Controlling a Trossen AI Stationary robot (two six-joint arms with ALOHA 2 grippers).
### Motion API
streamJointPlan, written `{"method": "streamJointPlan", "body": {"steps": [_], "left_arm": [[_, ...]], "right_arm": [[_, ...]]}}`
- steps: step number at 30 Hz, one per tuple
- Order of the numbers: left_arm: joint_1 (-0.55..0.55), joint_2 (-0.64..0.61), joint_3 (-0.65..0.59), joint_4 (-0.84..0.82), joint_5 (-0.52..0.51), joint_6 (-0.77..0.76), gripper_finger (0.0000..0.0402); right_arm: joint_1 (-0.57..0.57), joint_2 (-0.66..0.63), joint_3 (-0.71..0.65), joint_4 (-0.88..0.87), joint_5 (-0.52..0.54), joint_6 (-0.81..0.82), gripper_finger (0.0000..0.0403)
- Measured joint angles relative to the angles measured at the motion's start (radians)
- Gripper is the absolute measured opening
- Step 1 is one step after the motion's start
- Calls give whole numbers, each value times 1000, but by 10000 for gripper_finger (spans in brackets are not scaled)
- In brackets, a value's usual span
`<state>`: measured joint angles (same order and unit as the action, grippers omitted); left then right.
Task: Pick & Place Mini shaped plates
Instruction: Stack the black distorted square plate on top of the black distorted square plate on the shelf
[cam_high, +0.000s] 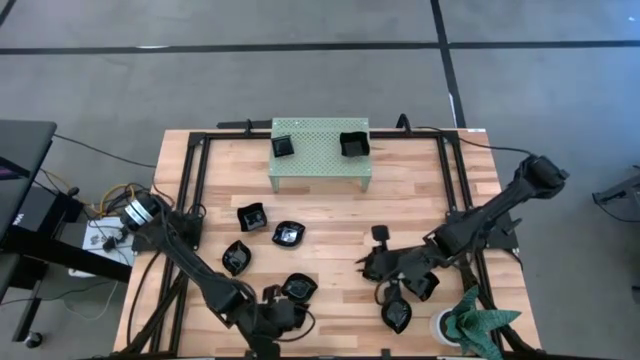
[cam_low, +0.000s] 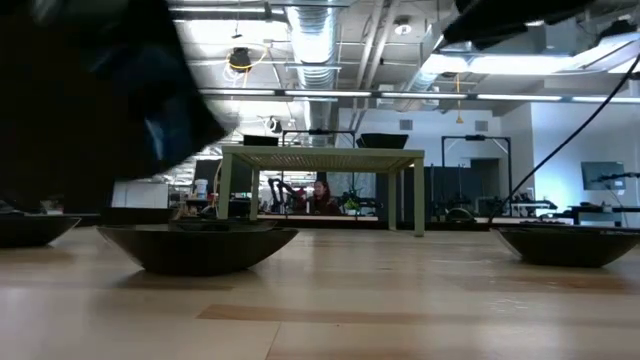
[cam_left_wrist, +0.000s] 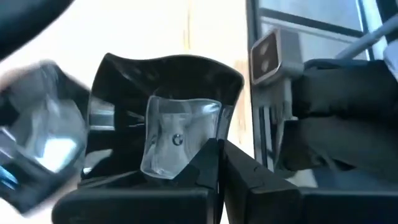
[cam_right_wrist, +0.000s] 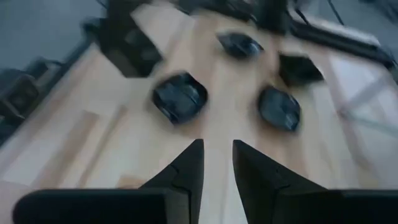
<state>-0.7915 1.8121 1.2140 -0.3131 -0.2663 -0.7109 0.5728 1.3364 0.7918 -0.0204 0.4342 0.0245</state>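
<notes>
Small glossy black plates lie scattered on the wooden table. Two sit on top of the pale green perforated stand, one at its left end and one at its right end. Four more rest on their bases left of centre. My left gripper is at the near edge, shut on a square plate. My right gripper hovers right of centre. It is open by a narrow gap with nothing between its fingers. Two plates lie beside it. My left gripper pinches the square plate by its side wall near a corner. One finger is on the inner side of the dish and the other is outside it. The plate is lifted clear of the table.
A black metal frame borders the table. Cables and a box lie off its left side, and a green object sits at the near right corner. In the low view, plates stand on the wood in front of the stand.
</notes>
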Motion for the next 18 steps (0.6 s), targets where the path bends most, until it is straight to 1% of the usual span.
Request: {"method": "streamJointPlan", "body": {"steps": [4, 6, 9, 12, 15, 18], "left_arm": [[43, -40, 0, 1, -18, 197, 7], [69, -43, 0, 4, -18, 271, 6], [105, -43, 0, 6, -18, 343, 6], [135, -43, 0, 10, -18, 374, 6], [154, -43, 0, 48, -5, 413, 7], [171, -43, 0, 114, 42, 435, 7]], "right_arm": [[-19, 80, 0, 181, -182, -120, 107], [-25, 116, 0, 272, -251, -179, 125], [-39, 165, 0, 384, -315, -233, 154], [-61, 208, 0, 460, -387, -244, 179], [-86, 241, 2, 483, -436, -244, 195], [-111, 268, 15, 473, -438, -244, 200]]}}
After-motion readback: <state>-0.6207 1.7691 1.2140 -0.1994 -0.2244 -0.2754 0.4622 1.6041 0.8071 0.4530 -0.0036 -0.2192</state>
